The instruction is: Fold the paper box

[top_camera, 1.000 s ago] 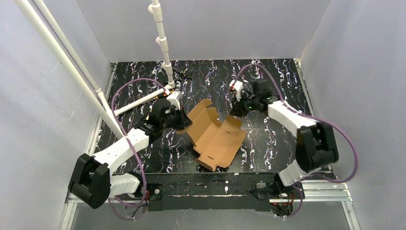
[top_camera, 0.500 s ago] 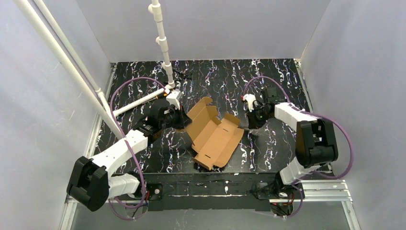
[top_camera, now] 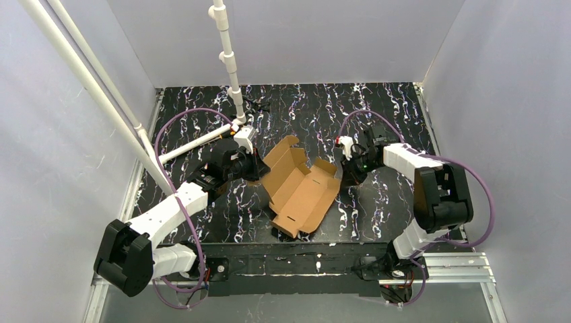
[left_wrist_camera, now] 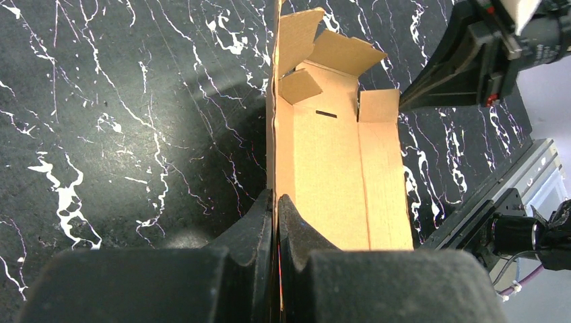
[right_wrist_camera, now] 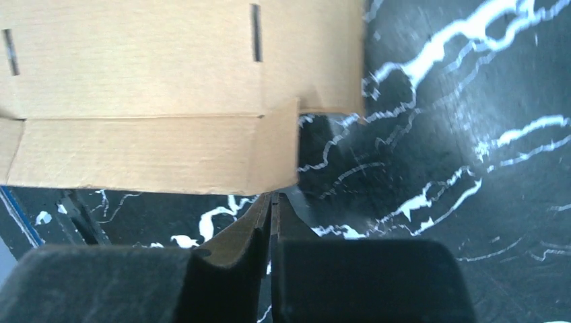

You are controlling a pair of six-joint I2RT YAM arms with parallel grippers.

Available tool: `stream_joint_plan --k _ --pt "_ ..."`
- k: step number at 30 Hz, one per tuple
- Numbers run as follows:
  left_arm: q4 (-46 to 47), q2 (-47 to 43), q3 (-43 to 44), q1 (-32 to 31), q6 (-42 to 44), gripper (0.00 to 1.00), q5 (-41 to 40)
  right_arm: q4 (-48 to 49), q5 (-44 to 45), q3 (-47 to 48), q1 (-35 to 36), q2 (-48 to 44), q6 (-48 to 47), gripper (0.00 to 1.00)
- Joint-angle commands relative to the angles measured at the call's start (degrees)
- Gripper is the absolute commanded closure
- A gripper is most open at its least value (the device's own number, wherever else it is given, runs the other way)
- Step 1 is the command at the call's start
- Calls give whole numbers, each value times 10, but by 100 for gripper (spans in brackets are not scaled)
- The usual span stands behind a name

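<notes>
Black white-veined tabletop [top_camera: 390,108] carries the paper box [top_camera: 301,190] between grey walls [top_camera: 303,40].

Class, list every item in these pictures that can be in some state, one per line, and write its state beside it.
paper box: partly folded, open on top, flaps not tucked in.
left gripper: shut on the edge of the box's upright long wall.
right gripper: shut, tips at the corner of a box flap; whether it pinches any card is unclear.
</notes>
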Motion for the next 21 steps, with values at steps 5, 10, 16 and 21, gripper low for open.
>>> stream_joint_plan --k 5,10,16,21 --pt "14 -7 12 0 0 100 -2 11 -32 -15 60 -78 -42 88" --pt "13 -7 13 0 0 100 -2 18 4 -8 73 -70 -35 88" --pt "13 -8 12 0 2 100 0 109 121 -18 40 -78 65 84" --pt "13 -7 13 0 0 100 5 143 224 -21 32 -46 109 85"
